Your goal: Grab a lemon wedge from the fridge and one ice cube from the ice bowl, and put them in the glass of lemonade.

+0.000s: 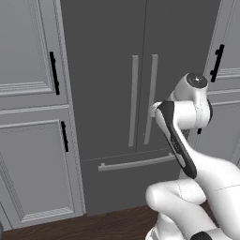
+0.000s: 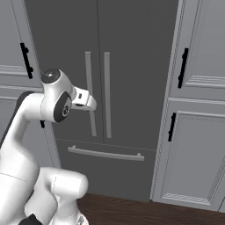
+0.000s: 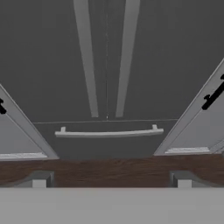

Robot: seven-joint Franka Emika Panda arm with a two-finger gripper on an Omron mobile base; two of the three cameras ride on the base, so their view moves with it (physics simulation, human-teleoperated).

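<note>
The fridge point(image 1: 108, 70) point(image 2: 132, 66) point(image 3: 107, 26) stands straight ahead, tall and dark grey, with both doors and the bottom drawer closed. Two long grey bar handles point(image 1: 134, 101) point(image 2: 107, 94) point(image 3: 87, 61) flank the centre seam, and a horizontal drawer handle point(image 1: 136, 163) point(image 2: 105, 154) point(image 3: 108, 132) runs below them. My gripper point(image 3: 111, 183) point(image 2: 89, 104) hangs open a short way in front of the doors at handle height, angled down, with nothing between its fingertips point(image 3: 39, 181). The lemon wedge, the ice cube, the ice bowl and the glass of lemonade are out of view.
Lighter grey panelled cabinets point(image 1: 33, 140) point(image 2: 193, 145) with short black handles point(image 1: 54, 72) point(image 2: 182, 68) stand on both sides of the fridge. A dark wooden floor point(image 1: 93, 225) point(image 2: 132, 211) point(image 3: 109, 170) runs along the base.
</note>
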